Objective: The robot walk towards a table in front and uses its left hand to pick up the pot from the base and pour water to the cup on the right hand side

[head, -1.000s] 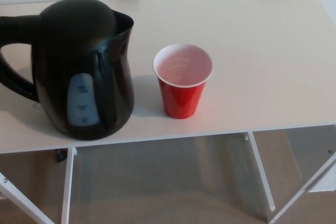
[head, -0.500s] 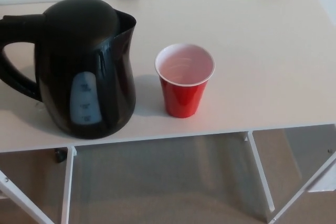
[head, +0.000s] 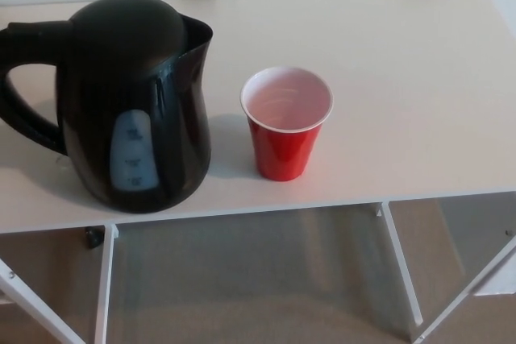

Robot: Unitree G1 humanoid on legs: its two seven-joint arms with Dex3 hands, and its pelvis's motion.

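Pot: glossy black plastic kettle (head: 133, 106) is parked upright on white table (head: 419, 94)
Cup: red plastic cup (head: 286, 122) is set just right of it
Hands: neither seen, state can't be told

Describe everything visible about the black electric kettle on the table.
The glossy black plastic kettle stands upright near the front left of the white table. It has a domed lid, a spout pointing right toward the red plastic cup, a looped handle on its left, and a pale water-level window facing the camera. It stands apart from the cup. No hand touches it.
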